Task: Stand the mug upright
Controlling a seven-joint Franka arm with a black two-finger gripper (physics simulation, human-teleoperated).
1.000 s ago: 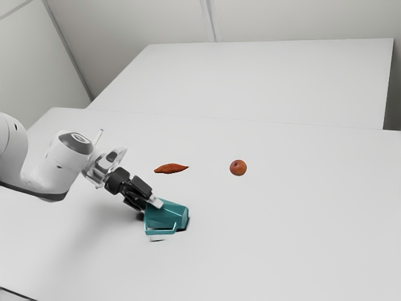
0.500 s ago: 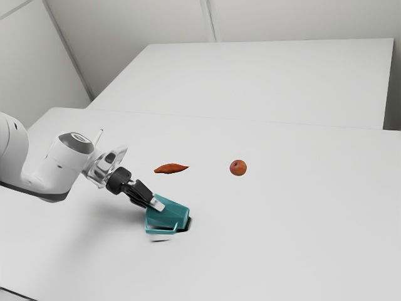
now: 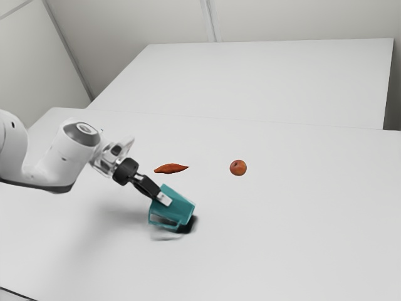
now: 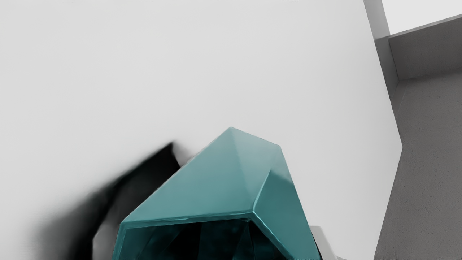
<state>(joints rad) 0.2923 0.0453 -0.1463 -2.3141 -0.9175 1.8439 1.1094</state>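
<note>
Gripping the mug (image 3: 180, 209) in my claw (image 3: 163, 199), tilted over the table (image 3: 282, 238).
Its mouth faces back toward my hand and its handle (image 3: 164, 224) hangs on the near side in the exterior view, above a dark shadow; I can't tell whether its base touches down. Farther back lie a tapered reddish root (image 3: 170, 168) and, toward that view's right, a round fruit (image 3: 238, 167).

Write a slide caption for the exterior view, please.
Black two-finger jaws hold a faceted teal mug, tilted and not yet upright.
</note>
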